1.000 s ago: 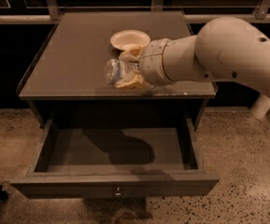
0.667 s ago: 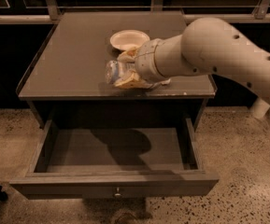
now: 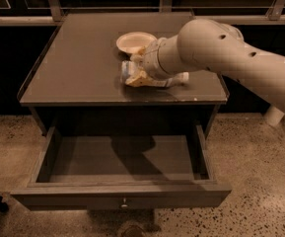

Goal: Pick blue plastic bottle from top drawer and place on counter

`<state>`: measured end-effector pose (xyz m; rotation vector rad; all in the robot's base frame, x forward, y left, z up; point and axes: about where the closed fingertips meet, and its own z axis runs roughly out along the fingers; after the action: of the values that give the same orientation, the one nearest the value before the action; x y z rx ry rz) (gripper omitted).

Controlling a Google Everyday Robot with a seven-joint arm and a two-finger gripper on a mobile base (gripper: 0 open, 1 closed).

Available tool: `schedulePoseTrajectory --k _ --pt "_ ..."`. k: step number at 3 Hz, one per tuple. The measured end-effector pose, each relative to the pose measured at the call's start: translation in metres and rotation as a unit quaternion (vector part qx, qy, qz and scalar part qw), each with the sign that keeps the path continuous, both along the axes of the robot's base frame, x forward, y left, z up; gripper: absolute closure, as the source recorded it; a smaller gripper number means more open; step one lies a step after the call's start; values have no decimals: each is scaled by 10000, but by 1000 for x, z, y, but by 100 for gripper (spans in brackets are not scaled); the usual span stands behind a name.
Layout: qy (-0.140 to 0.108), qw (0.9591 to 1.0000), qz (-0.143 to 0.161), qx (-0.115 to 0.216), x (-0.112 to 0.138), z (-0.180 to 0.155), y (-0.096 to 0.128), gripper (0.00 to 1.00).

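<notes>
The blue plastic bottle lies on its side on the counter, near the front edge at the middle, with its white cap pointing right. My gripper reaches in from the right and sits over the bottle's left end. Its tan fingers straddle the bottle and stay closed on it. The bottle's middle is partly hidden by the wrist. The top drawer is pulled fully open below the counter and its inside shows nothing but my arm's shadow.
A white bowl stands on the counter just behind the gripper. My large white arm crosses the counter's right side. A metal rail runs behind the counter. Speckled floor surrounds the cabinet.
My arm has swung back and lower over the counter. The bottle has shifted a little to the right with the gripper, and its white cap now shows to the right of the wrist.
</notes>
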<state>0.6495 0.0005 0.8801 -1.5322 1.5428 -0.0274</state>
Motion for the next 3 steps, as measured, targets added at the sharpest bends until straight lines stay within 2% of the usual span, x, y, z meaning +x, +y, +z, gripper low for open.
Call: schedulePoseTrajectory --k 1,3 --pt "12 10000 -36 -33 2 -2 -1 82" --pt "12 10000 -36 -33 2 -2 -1 36"
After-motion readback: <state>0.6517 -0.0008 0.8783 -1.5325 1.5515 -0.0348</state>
